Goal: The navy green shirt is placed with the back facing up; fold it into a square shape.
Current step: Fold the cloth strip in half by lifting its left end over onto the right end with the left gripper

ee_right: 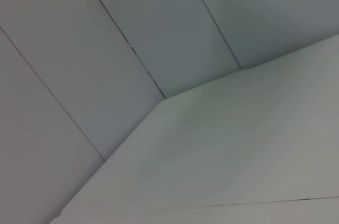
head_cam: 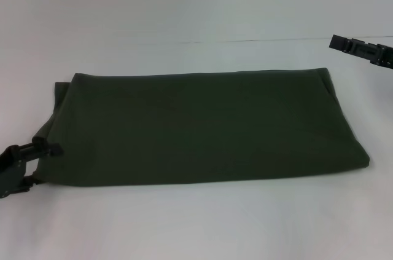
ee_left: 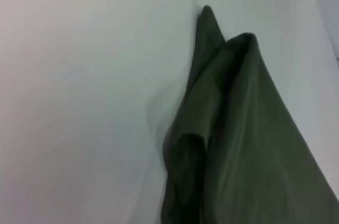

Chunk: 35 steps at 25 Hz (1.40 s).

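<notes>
Left gripper (head_cam: 38,163) jaws at navy green shirt (head_cam: 202,125)

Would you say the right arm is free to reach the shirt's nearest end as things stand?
Probably yes: the right gripper hangs apart from the shirt, beyond its right end, with only bare table between them and nothing in the way.

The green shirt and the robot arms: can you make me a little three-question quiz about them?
1. True or false: the navy green shirt lies folded into a long band on the white table.
2. Which gripper is at the shirt's end: A) left gripper B) right gripper?
3. Fill in: the right gripper hangs ____ from the shirt.

Key: 1 true; 2 A; 3 apart.
</notes>
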{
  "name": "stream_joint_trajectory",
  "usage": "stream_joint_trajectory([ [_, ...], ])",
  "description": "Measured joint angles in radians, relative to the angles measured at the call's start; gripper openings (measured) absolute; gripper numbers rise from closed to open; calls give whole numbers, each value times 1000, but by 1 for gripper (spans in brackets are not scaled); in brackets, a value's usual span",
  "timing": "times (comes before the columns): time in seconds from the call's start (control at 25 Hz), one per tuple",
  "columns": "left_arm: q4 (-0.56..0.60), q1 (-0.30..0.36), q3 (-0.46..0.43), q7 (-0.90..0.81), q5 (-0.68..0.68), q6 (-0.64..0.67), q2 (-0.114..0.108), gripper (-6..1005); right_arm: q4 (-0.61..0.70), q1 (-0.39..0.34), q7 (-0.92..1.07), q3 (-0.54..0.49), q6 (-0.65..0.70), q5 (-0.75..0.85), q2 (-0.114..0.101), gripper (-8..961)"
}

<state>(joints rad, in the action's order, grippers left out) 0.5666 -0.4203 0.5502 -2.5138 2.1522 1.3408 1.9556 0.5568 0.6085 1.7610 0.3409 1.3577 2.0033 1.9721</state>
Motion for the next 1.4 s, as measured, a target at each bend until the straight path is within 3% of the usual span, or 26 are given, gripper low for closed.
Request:
stream_joint_trajectory([
  [1.08,7,-11,42,37,0,-40,2,856,0,2,0,0,0,0,2,874],
  [1.2,6,-14,47,39,0,-42,0,657,0,1,0,0,0,0,1,873],
  [1.4,1,-17,53,38,0,-58,-1,429,0,1,0,-1,0,0,1,872],
])
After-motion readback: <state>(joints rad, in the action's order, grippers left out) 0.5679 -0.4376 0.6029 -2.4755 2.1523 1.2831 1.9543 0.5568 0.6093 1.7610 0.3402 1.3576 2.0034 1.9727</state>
